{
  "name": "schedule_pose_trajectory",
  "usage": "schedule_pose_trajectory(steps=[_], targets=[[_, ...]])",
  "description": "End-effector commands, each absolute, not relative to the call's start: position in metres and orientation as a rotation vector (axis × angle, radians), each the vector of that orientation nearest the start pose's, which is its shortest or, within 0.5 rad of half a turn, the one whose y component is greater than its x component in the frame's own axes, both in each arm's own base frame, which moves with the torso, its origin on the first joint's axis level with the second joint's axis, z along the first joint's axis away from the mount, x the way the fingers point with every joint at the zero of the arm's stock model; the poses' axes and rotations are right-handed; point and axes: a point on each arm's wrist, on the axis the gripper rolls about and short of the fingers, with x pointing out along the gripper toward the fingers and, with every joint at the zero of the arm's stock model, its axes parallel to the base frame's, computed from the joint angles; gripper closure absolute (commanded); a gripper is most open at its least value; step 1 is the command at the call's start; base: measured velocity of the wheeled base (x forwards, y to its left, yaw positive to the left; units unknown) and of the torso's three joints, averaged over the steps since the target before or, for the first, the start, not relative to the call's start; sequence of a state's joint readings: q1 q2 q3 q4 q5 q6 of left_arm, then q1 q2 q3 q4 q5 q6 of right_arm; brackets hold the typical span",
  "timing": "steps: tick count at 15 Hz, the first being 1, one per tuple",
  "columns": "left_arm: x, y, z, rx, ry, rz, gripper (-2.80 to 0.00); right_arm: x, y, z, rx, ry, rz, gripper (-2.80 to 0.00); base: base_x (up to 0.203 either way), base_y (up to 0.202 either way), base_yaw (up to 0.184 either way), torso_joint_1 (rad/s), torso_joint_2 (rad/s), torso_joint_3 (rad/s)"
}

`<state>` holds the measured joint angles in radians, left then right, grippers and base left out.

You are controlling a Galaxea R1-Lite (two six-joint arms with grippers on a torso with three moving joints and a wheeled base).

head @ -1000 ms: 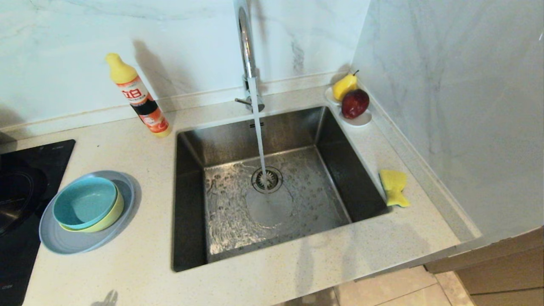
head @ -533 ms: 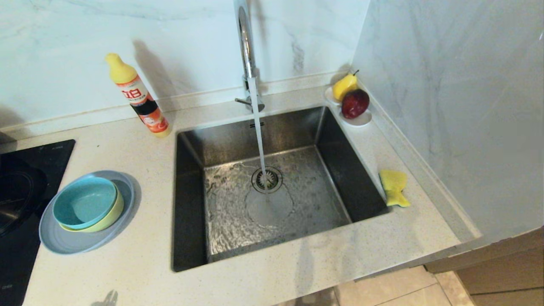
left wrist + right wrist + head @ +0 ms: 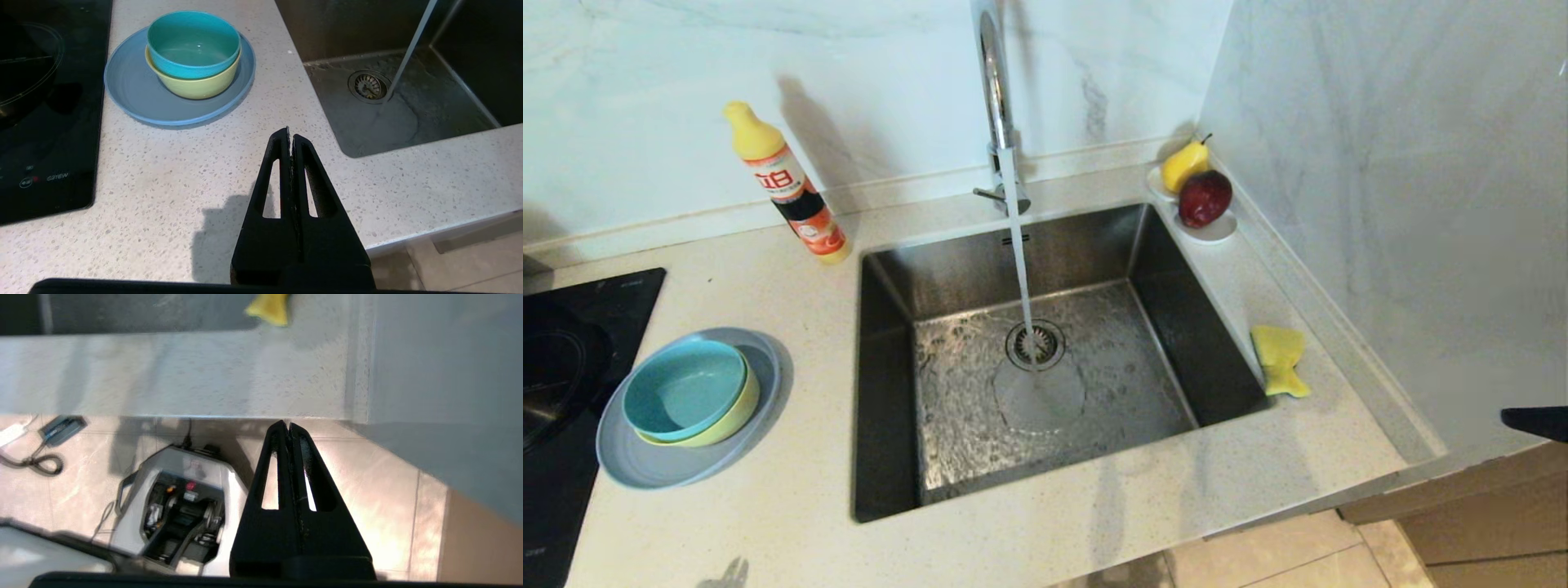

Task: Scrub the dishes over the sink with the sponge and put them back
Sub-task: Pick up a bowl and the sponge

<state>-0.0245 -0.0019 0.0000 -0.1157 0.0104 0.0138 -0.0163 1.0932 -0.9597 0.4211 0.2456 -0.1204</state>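
The dishes are stacked on the counter left of the sink (image 3: 882,269): a teal bowl (image 3: 682,392) inside a yellow-green bowl (image 3: 737,415) on a grey-blue plate (image 3: 670,465). The yellow sponge (image 3: 1280,360) lies on the counter right of the sink, and its corner (image 3: 269,308) shows in the right wrist view. Water runs from the faucet (image 3: 995,90) onto the drain. My left gripper (image 3: 290,132) is shut and empty over the front counter, near the plate (image 3: 135,90). My right gripper (image 3: 284,425) is shut and empty, out past the counter's front edge above the floor; its dark tip (image 3: 1535,420) enters at the far right.
A detergent bottle (image 3: 786,184) stands behind the sink's left corner. A white dish with a pear and an apple (image 3: 1205,200) sits in the back right corner. A black cooktop (image 3: 564,367) lies far left. A marble side wall (image 3: 1405,204) closes the right.
The right gripper has come into the head view at the far right edge; it was out of sight before. The dishes, sponge and running water are unchanged.
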Motion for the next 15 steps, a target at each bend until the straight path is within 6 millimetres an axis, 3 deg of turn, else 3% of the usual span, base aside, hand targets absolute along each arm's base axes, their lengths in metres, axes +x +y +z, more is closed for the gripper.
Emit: schedule_pose_trajectory(steps=[1, 5, 11, 15], targets=[[-0.020, 0.001, 0.076, 0.012, -0.081, -0.013, 0.00, 0.169, 0.008, 0.248, -0.003, 0.633, 0.242, 0.00, 0.000, 0.000, 0.000, 0.000, 0.00, 0.000], [-0.020, 0.001, 0.076, 0.012, -0.080, -0.013, 0.00, 0.223, 0.033, 0.222, 0.063, 0.731, 0.182, 0.00, 0.000, 0.000, 0.000, 0.000, 0.00, 0.000], [-0.020, 0.001, 0.076, 0.012, -0.080, -0.013, 0.00, 0.256, 0.060, 0.222, 0.141, 0.737, 0.153, 0.00, 0.000, 0.000, 0.000, 0.000, 0.00, 0.000], [-0.020, 0.001, 0.076, 0.012, -0.080, -0.013, 0.00, 0.267, 0.076, 0.215, 0.142, 0.752, 0.087, 0.00, 0.000, 0.000, 0.000, 0.000, 0.00, 0.000]])
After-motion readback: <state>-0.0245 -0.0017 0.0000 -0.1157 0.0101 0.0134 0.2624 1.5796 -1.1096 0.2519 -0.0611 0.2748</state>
